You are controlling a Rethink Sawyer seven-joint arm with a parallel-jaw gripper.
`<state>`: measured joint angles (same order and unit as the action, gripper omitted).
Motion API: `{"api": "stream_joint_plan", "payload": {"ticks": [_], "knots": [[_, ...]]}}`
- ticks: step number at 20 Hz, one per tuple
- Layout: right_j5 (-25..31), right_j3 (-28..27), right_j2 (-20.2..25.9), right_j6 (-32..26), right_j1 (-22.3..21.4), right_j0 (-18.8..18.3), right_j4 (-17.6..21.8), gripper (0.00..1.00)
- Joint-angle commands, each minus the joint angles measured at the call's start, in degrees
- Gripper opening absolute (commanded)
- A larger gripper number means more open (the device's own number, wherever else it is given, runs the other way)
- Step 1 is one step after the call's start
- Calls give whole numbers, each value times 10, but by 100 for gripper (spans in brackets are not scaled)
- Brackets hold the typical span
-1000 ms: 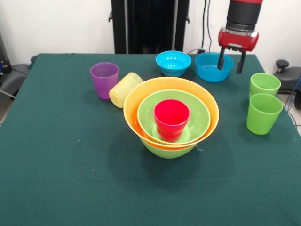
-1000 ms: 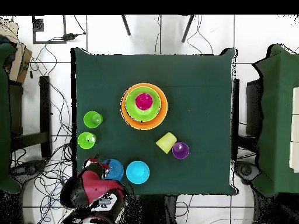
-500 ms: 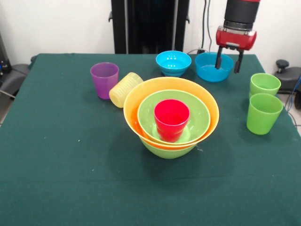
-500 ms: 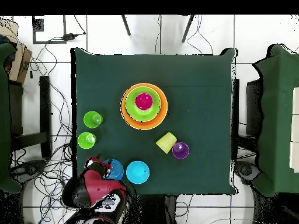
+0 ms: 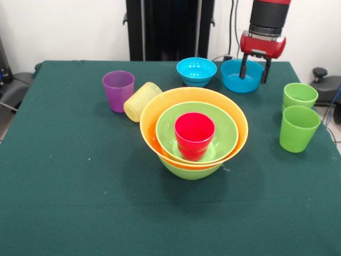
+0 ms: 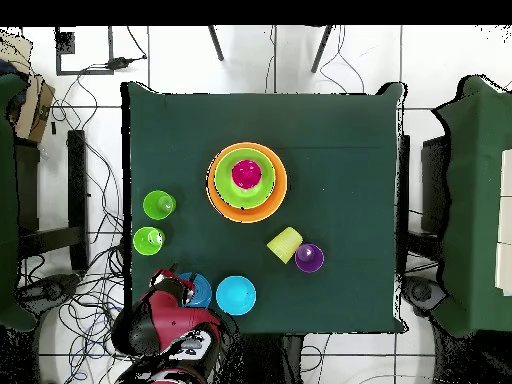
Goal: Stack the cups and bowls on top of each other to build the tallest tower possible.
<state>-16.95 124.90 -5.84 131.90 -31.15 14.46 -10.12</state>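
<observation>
The tower [image 5: 194, 133] stands mid-table: a lime green bowl, the large orange bowl, a second lime green bowl and the red cup [image 5: 194, 134] nested upright; it also shows in the overhead view [image 6: 246, 181]. Two blue bowls sit at the far edge, one [image 5: 196, 71] left of the other [image 5: 242, 75]. My gripper [image 5: 253, 70] hangs open over the right blue bowl's rim, empty. The purple cup [image 5: 118, 90] stands upright with the ribbed yellow cup [image 5: 141, 101] lying on its side beside it. Two light green cups [image 5: 299, 95] [image 5: 298, 128] stand at the right.
The black pedestal [image 5: 169, 29] rises behind the table's far edge. Cables trail on the floor by the table's right side [image 5: 333, 106]. Green tablecloth [image 5: 80, 202] spreads in front of the tower.
My gripper has moved left, from the right blue bowl's right edge to over its rim. The cups and bowls have not moved.
</observation>
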Motion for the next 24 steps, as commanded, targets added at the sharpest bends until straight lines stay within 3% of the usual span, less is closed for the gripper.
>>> {"api": "stream_joint_plan", "payload": {"ticks": [1, 13, 24], "knots": [[-24, 0, 38, 85, 29, -17, 27, 100], [-46, -16, 40, 95, 60, -7, 20, 100], [-75, -43, 30, 90, 114, 2, 6, 100]]}}
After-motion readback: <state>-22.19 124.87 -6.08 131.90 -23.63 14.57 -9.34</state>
